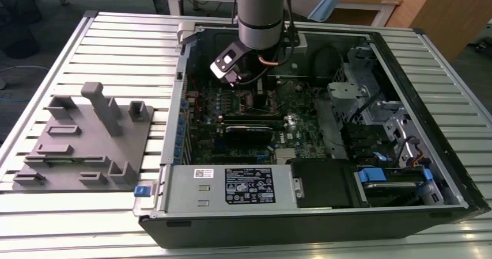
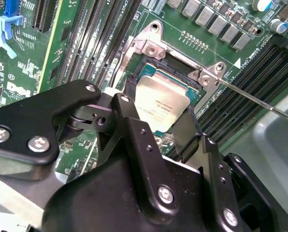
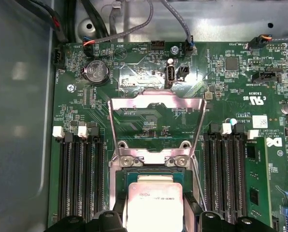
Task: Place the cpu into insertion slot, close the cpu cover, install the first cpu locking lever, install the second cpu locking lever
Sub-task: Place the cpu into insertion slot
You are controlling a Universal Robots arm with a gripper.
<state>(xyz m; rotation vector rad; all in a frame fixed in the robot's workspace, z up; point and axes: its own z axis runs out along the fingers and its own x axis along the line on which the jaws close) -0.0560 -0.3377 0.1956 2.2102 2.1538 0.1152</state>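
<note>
In both wrist views the cpu (image 2: 159,101) (image 3: 155,202), a flat square chip with a dull silver top, lies level in or just over the insertion slot (image 2: 134,81) (image 3: 153,172), whose dark rim shows around it. My gripper (image 2: 158,123) (image 3: 155,221) straddles the chip, its black fingers (image 2: 127,116) against two opposite edges. The cpu cover (image 3: 156,99), a silver frame with a square window, is swung open and stands tilted up at its hinge. Thin locking lever rods (image 3: 200,128) (image 2: 252,100) stand unlatched beside the slot. In the exterior view my gripper (image 1: 248,89) hangs low over the motherboard.
Black memory slots (image 3: 81,179) (image 3: 228,174) flank the socket on both sides. The open computer case (image 1: 430,115) has drive cages at the exterior view's right and a power supply (image 1: 230,184) in front. A grey fixture block (image 1: 84,138) sits outside on the slatted table.
</note>
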